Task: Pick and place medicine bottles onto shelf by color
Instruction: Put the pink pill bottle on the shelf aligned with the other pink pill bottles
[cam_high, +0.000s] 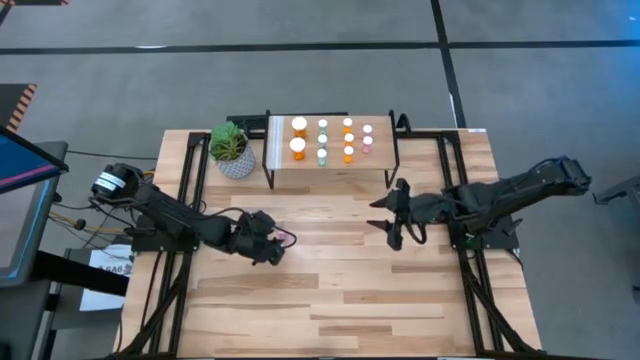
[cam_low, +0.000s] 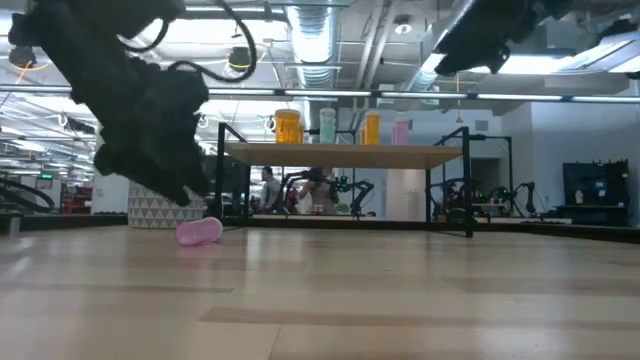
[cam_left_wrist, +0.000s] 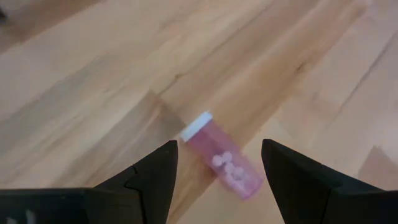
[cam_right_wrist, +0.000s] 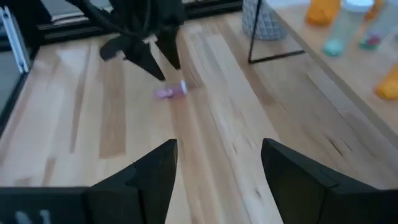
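A pink pill bottle (cam_left_wrist: 225, 159) with a white cap lies on its side on the tabletop; it also shows in the high view (cam_high: 287, 238), the low view (cam_low: 199, 232) and the right wrist view (cam_right_wrist: 171, 91). My left gripper (cam_left_wrist: 217, 168) is open just above it, a finger on either side, touching nothing. It also shows in the high view (cam_high: 274, 243). My right gripper (cam_high: 392, 213) is open and empty over the table's right half. Several orange, teal and pink bottles stand upright on the shelf (cam_high: 380, 160).
A potted plant (cam_high: 232, 150) in a patterned pot stands left of the shelf. The shelf's black legs (cam_low: 468, 190) stand at the table's far side. Bare wood lies in the table's near half (cam_high: 340, 310).
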